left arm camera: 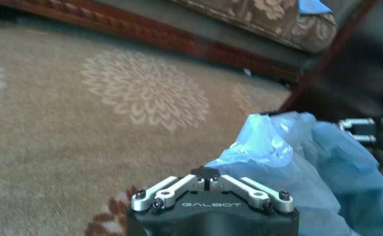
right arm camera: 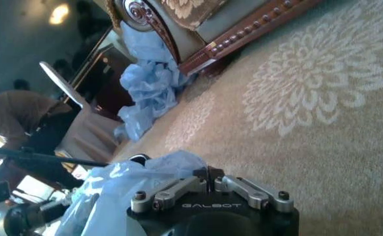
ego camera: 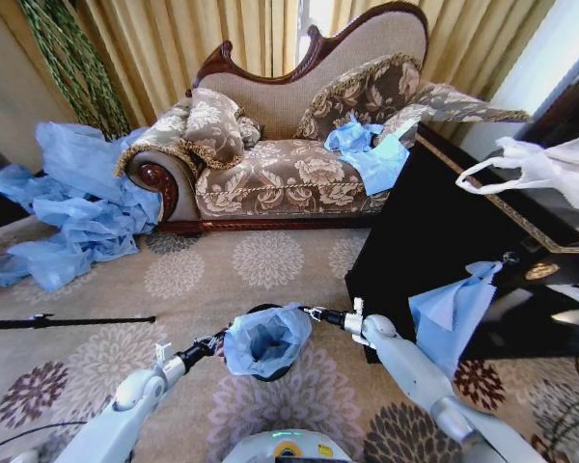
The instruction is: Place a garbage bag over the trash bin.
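A patterned sofa (ego camera: 289, 145) fills the far side of the room, with a big heap of blue plastic sheeting (ego camera: 68, 203) on the floor to its left and a dark cabinet (ego camera: 444, 231) to the right carrying a white plastic bag (ego camera: 550, 169). On the flowered carpet (ego camera: 261, 260) near the robot stands the trash bin (ego camera: 267, 371), of which just a dark sliver of rim and base shows, because the garbage bag (ego camera: 266, 340) is draped over its mouth and hangs down inside it like a liner. The two arms reach in from opposite sides so the bag's opening is held spread across the rim rather than collapsing. The left pincer (ego camera: 215, 341) sits at the bag's left edge; in the left wrist view its fingers are drawn together to a narrow tip (left arm camera: 207, 176) just where the blue film (left arm camera: 270, 147) begins, so it is probably nipping the hem, though the contact itself is hard to make out. The right pincer (ego camera: 314, 313) meets the far right corner of the bag, and in the right wrist view its fingers are likewise closed up (right arm camera: 208, 176) with crinkled plastic (right arm camera: 145, 172) bunched against them, consistent with a grip on that edge. Judging by how the bag lies, the covering is nearly done.
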